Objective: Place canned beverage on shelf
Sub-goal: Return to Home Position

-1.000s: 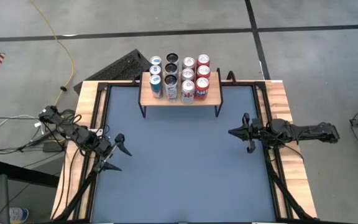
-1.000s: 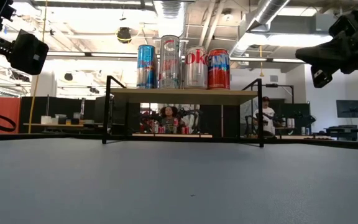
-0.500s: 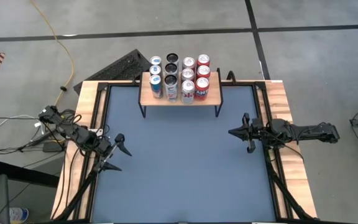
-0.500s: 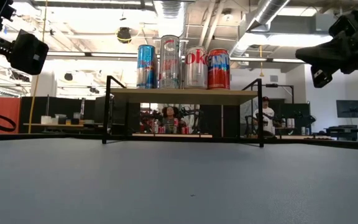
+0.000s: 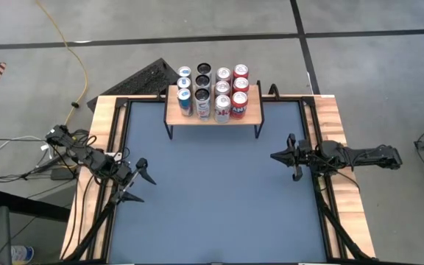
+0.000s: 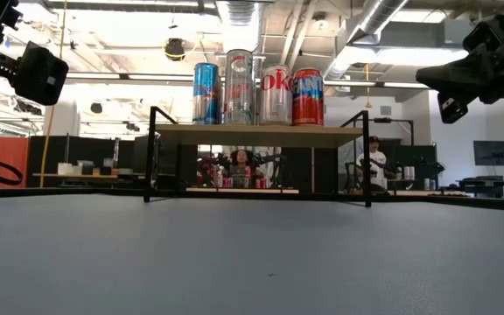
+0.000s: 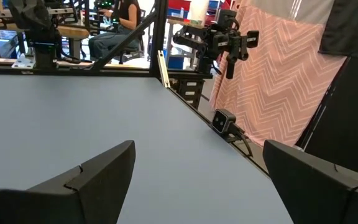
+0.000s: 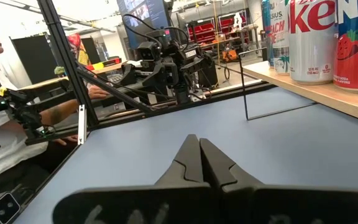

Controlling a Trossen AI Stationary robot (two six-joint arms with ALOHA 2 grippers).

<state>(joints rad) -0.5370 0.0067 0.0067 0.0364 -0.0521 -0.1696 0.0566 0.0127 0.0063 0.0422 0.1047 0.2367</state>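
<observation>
Now — wood-topped shelf [image 5: 255, 107], thin black legs, carries metal cans [image 5: 213, 92]; left gripper [image 7: 199, 146] jaws wide, right gripper [image 8: 199, 140] jaws together.

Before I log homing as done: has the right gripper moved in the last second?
No. The right gripper sits where it was, same gap from the shelf.

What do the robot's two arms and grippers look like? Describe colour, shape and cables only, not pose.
The left arm and right arm are slim, jointed and near-black, with pale handwritten marks on the right gripper. The left gripper has two flat, angular black fingers, each with a small stepped notch. The right gripper has matching black fingers that taper to a point. Thin cables trail by the left arm's base.
</observation>
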